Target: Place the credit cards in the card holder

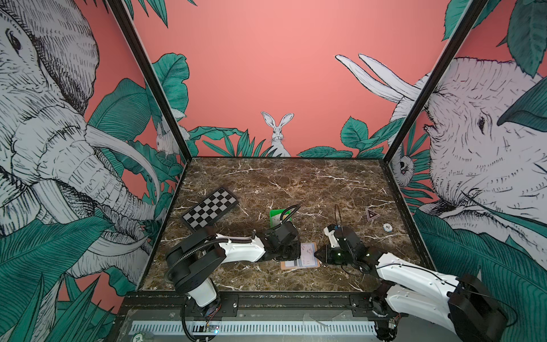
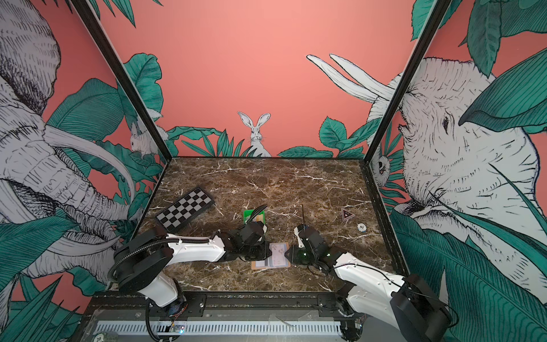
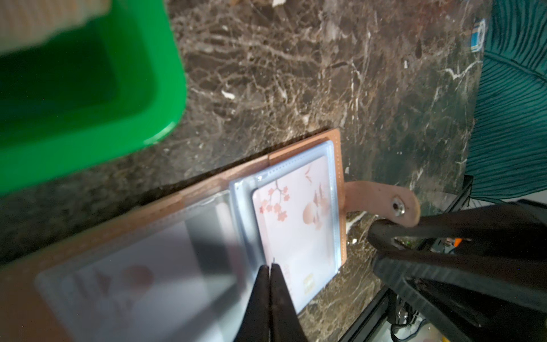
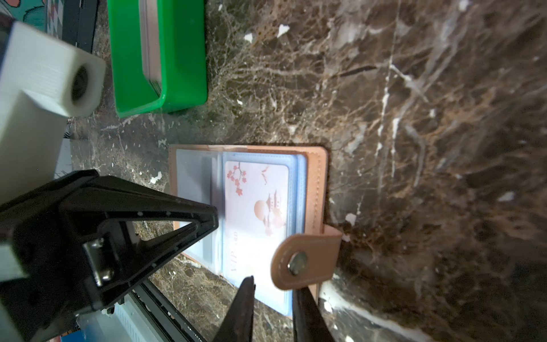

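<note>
The card holder point(image 1: 300, 257) lay open and flat on the marble table point(image 1: 296, 183), near its front edge, between my two arms. Its pale blue sleeves faced up, and a credit card point(image 4: 257, 207) printed with blossoms and a pagoda sat inside the sleeve on the tab side.

My left gripper point(image 3: 270, 271) was down at the sleeves beside that card, its two black fingers pressed together (what looked like a thin edge of clear sleeve poked up between the tips, though I could not be sure it was pinched). My right gripper point(image 4: 273, 288) reached in from the other side, jaws a little apart and gripping nothing I could make out; the snap tab point(image 4: 306, 260) curled up just above the gap between its fingers.

Behind the holder, a little farther back on the table, stood the green tray point(image 4: 157, 56), with the remaining credit cards point(image 4: 151, 44) standing on edge inside it. The checkered board point(image 1: 210, 208) lay well off toward the back left.
</note>
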`<action>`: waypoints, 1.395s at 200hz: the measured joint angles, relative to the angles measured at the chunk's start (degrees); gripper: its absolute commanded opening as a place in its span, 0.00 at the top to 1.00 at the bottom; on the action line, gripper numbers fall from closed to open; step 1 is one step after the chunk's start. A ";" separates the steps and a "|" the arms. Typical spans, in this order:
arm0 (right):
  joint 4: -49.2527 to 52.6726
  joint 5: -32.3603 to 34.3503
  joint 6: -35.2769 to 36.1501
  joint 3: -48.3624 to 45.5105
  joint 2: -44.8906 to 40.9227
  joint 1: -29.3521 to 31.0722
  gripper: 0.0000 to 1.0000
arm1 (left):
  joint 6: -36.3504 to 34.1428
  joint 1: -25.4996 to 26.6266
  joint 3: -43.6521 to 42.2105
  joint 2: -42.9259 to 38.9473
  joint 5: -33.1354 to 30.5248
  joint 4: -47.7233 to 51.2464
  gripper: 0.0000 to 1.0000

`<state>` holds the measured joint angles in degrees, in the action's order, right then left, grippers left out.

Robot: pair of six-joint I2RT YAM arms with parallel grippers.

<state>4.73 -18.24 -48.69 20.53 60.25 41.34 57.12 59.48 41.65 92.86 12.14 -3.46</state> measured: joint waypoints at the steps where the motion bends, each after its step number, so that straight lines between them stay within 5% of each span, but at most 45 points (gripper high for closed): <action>1: -0.11 -0.04 0.00 0.00 0.07 -0.02 0.78 | -0.02 0.00 0.02 0.07 0.00 0.07 0.94; 279: 0.31 -2.19 0.50 0.00 -9.25 0.52 0.72 | -1.27 0.66 3.13 2.73 -0.55 3.37 0.90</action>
<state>5.04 -20.43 -48.18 20.53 51.00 41.87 55.86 60.14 44.77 95.59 11.60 -0.10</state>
